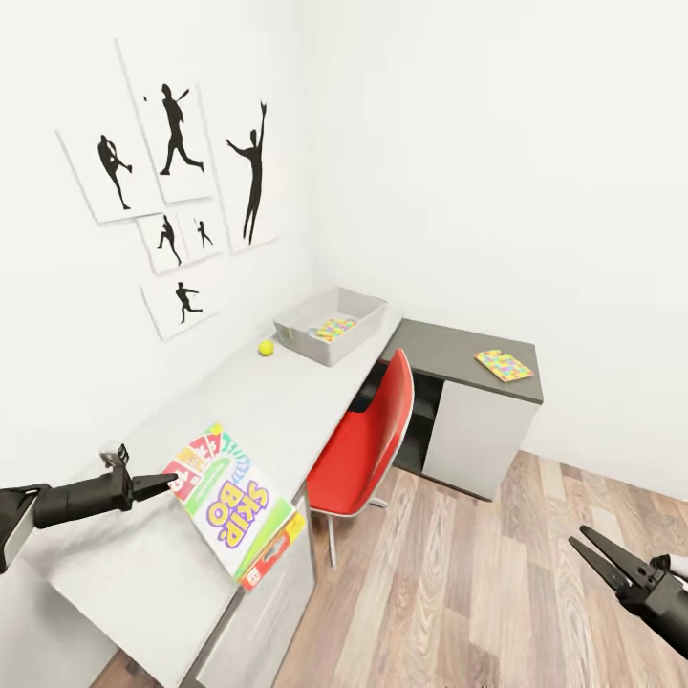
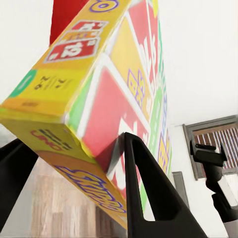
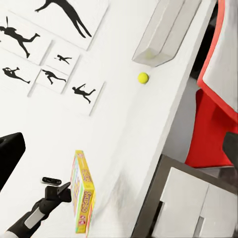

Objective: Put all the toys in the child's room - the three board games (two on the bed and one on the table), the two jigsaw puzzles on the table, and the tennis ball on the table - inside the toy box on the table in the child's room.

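Left gripper (image 1: pixel 164 483) grips the corner of the Skip-Bo box (image 1: pixel 234 502), 1 finger (image 2: pixel 148 193) on each face. The box is tilted over the near end of the table (image 1: pixel 143 564). Right gripper (image 1: pixel 597 554) hangs open and empty over the wood floor (image 1: pixel 478 583), fingers spread. Toy box (image 1: pixel 330 326) sits at the far end of the table with 1 jigsaw puzzle (image 1: pixel 333 330) inside. Tennis ball (image 1: pixel 266 348) rests just beside the toy box. A 2nd jigsaw puzzle (image 1: pixel 504 365) lies on the lower dark-grey section. Red chair (image 1: pixel 368 444) stands at the table.
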You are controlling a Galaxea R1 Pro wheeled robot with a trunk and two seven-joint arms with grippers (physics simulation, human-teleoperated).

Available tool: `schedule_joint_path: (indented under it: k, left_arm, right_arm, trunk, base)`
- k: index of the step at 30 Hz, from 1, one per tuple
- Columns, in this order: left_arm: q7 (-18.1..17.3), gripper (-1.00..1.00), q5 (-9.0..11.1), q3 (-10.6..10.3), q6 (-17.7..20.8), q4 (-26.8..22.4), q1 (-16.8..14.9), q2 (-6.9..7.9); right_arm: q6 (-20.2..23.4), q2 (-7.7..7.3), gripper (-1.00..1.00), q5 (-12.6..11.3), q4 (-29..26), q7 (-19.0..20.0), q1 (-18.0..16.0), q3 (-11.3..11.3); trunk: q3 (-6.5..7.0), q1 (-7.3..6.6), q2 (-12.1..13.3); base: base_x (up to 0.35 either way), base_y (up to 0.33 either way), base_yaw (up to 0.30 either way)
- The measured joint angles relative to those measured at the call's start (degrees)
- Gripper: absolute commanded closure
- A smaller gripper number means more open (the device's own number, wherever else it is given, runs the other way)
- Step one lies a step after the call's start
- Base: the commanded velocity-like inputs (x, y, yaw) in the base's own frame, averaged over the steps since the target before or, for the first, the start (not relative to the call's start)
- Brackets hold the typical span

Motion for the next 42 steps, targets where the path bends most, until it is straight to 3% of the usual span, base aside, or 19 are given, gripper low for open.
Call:
schedule_joint_path:
  k: [6, 12, 28, 42]
  left_arm:
    - [-0.02, 1.00, -0.10, -0.05, 0.11, 0.00, 0.02, -0.01]
    - [-0.02, 1.00, -0.10, 0.00, 0.24, -0.10, 0.00, -0.01]
    - [-0.03, 1.00, 0.07, 0.15, 0.13, -0.10, 0.03, 1.13]
    - [0.00, 1.00, 0.08, 0.04, 0.04, -0.01, 0.05, 1.13]
  right_arm:
    - [0.03, -0.08, -1.00, -0.03, 1.43, 0.03, 0.00, -0.96]
    - [0.13, -0.06, -1.00, 0.05, 2.90, 0.54, 0.00, -2.72]
    - [0.06, -0.03, -1.00, 0.15, 4.19, 1.87, -0.05, -3.00]
    - [-0.22, 0.08, -1.00, 0.25, 4.16, 1.58, -0.24, -2.90]
  trunk:
    - [0.27, 0.00, 0.00]
    - [1.61, -1.31, 2.40]
    - [5.08, -4.84, 8.83]
    - [5.10, -4.85, 8.86]
  base:
    - [0.000, -0.140, -0.257]
    - [0.000, -0.012, -0.257]
    - [0.000, 0.000, -0.225]
    - [0.010, -0.101, -0.008]
